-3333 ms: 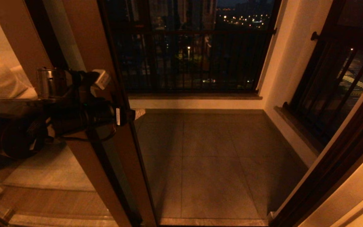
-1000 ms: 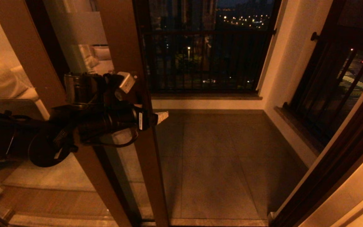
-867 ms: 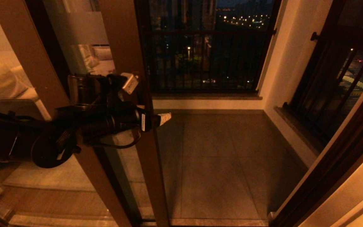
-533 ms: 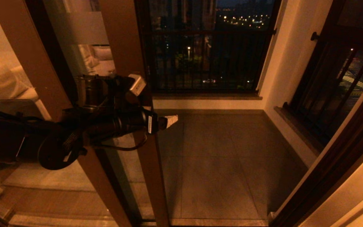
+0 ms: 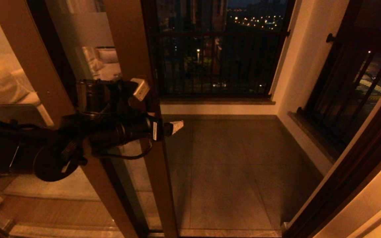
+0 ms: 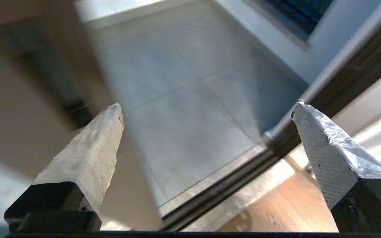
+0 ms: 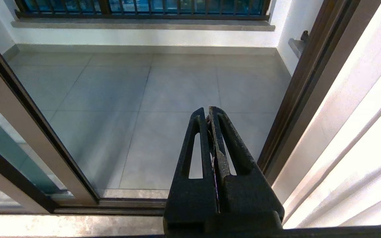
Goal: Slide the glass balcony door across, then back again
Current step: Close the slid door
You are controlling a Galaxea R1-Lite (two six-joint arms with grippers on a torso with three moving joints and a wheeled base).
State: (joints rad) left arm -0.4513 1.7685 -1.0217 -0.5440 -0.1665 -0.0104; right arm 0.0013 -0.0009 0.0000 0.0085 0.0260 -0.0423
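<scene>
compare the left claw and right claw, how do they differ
The left claw is open, its pale wrapped fingers spread wide; the right claw is shut, black fingers pressed together. The left is raised beside the door stile; the right hangs back from it. Both point toward the balcony floor.

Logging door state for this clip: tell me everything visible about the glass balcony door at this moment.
The glass balcony door is a clear glass panel in a reddish-brown frame, with a frosted horizontal band high on the glass. It stands upright on its floor track, covering only the left part of the opening; the balcony floor to its right is exposed. The left gripper, fingers spread open, reaches past the leading stile; whether it touches the frame I cannot tell.
</scene>
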